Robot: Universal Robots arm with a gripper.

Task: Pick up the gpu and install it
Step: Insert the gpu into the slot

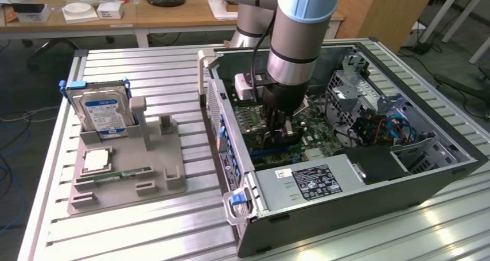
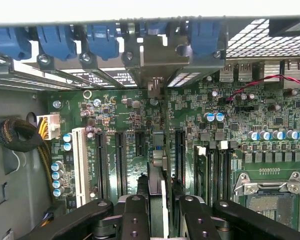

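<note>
The gpu (image 2: 158,165) shows edge-on in the wrist view as a thin upright card running between my two black fingers (image 2: 135,216). Its silver bracket (image 2: 160,55) sits against the case's rear slot openings, beside the blue latches. My gripper (image 2: 160,212) is shut on the card, which stands over a black expansion slot on the green motherboard (image 2: 270,120). In the exterior view my gripper (image 1: 282,136) reaches straight down into the open computer case (image 1: 428,175), low over the board. There the card is mostly hidden behind the fingers.
A grey holder tray (image 1: 130,175) on the slatted table at the exterior view's left carries a hard drive (image 1: 103,112), a processor chip (image 1: 98,159) and a memory stick (image 1: 115,174). Inside the case are the power supply (image 1: 306,183), drive cage (image 1: 360,89) and cables (image 1: 398,129).
</note>
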